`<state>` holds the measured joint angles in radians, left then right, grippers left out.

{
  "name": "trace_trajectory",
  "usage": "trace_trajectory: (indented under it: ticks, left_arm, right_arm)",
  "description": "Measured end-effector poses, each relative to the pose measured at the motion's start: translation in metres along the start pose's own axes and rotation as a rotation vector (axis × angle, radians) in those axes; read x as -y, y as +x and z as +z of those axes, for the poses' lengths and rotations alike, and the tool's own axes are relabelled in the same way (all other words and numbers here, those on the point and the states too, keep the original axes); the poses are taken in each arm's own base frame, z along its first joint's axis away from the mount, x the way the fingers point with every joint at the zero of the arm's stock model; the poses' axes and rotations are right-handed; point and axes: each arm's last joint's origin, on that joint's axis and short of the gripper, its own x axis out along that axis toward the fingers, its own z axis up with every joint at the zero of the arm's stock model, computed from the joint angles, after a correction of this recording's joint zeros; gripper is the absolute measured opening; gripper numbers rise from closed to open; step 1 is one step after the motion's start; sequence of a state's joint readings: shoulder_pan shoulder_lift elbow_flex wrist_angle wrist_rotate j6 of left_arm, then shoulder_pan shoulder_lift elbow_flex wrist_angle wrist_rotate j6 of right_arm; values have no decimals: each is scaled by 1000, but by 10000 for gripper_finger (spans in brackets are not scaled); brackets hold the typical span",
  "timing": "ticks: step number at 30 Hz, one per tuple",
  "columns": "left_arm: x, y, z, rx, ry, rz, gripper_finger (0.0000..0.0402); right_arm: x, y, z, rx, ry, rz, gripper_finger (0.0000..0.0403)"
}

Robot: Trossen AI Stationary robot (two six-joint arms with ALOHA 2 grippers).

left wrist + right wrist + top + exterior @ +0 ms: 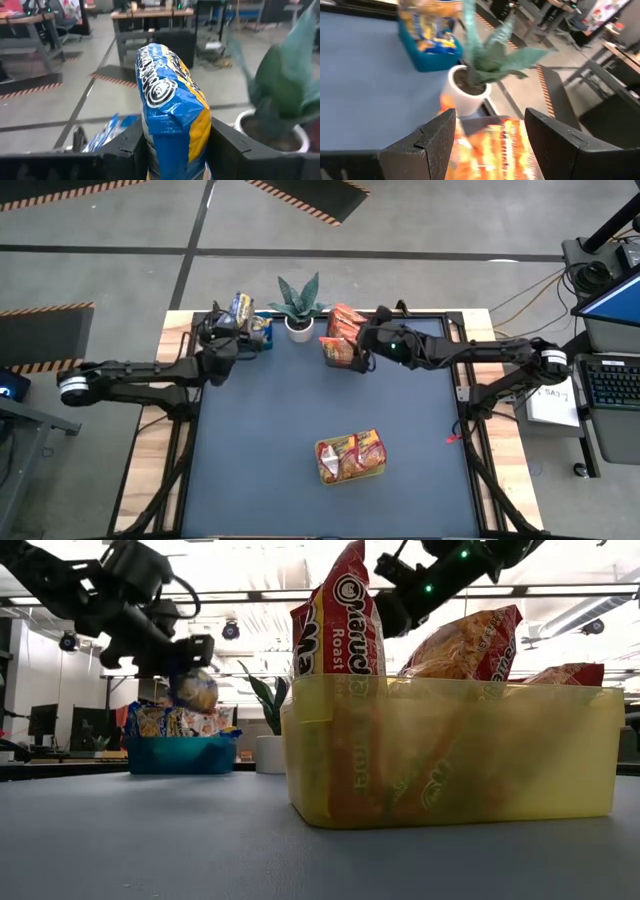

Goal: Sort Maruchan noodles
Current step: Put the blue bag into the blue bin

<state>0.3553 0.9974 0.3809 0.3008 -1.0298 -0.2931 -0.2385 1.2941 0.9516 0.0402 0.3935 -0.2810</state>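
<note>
- High view: your left gripper [243, 330] hangs over the blue bin [258, 332] at the far left corner of the table [260, 450], with a yellow-and-blue noodle packet [241, 306] in it. Your right gripper [360, 340] sits over the dark bin of orange packets [343, 345] just right of the potted plant [298, 308]. A yellow-green bin [351, 458] of red packets stands alone near the table's middle front
- Low view: the yellow-green bin [450, 750] fills the foreground, its red Maruchan packets [340, 615] standing on edge and leaning, so expect them to be light and floppy enough to tip. Farther off, the left gripper [185, 665] holds its packet [196, 690] above the blue bin [180, 753], which already holds others
- Left wrist view: the left fingers [127, 145] pinch the yellow-and-blue packet [170, 110] across its flat faces; the glossy wrapper bulges above them. I judge it slick film over a brittle noodle block, so squeeze gently, gripping mid-body rather than the crimped end
- Right wrist view: the right fingers [437, 137] stand spread either side of an orange packet [492, 147]; whether they touch it, you cannot tell. It looks blurred but flat; take it across the short width, and keep clear of the plant [492, 55] near it
</note>
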Motion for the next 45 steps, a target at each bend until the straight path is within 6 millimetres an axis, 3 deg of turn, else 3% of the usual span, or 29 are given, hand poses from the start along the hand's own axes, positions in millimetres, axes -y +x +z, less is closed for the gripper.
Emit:
trace_trajectory:
  ticks: [7,22,38,45]
  left_arm:
    - [-1,10,-19,-87,82,65,133]
    - [6,45,-46,-108,101,170,140]
    - [8,49,-61,-144,100,187,144]
    - [5,46,-59,-171,79,169,176]
  right_arm:
    - [23,8,-6,21,53,-41,226]
    - [34,13,-14,3,65,-42,226]
    - [34,13,-14,3,65,-42,226]
    - [34,13,-14,3,65,-42,226]
